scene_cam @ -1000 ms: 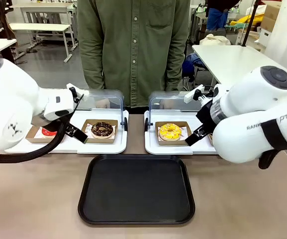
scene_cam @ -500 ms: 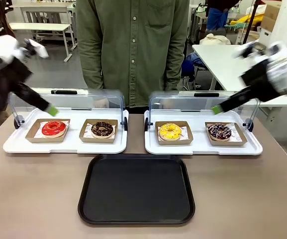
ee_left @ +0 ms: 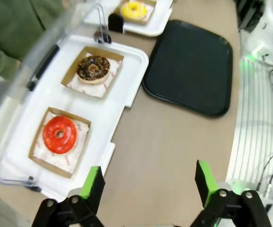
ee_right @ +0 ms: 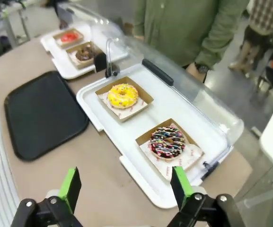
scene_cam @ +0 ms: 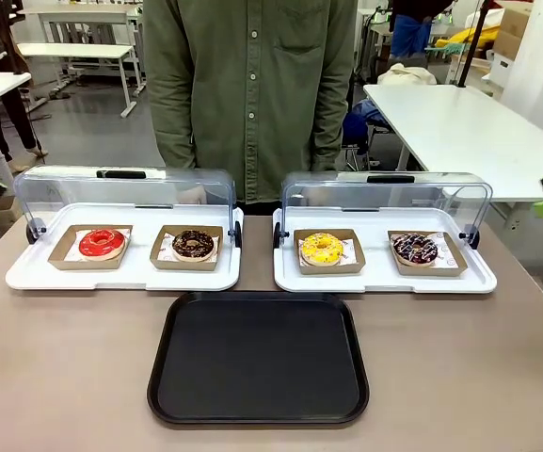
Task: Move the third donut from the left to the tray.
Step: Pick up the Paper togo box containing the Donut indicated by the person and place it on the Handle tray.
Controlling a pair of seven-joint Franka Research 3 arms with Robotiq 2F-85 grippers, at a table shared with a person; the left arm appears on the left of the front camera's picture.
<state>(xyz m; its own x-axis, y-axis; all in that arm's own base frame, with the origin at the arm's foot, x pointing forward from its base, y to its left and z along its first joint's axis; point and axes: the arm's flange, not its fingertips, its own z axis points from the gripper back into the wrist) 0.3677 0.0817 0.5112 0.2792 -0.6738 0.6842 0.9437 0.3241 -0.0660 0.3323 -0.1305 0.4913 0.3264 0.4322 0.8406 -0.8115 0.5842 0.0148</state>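
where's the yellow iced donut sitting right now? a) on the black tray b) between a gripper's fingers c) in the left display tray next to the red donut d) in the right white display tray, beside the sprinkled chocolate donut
D: the yellow donut sits in the right white display tray, with the sprinkled chocolate donut beside it.

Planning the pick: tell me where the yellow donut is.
In the front view the yellow donut sits right of centre on its cardboard square, in the right white display tray, left of the dark sprinkled donut and beyond the black tray.
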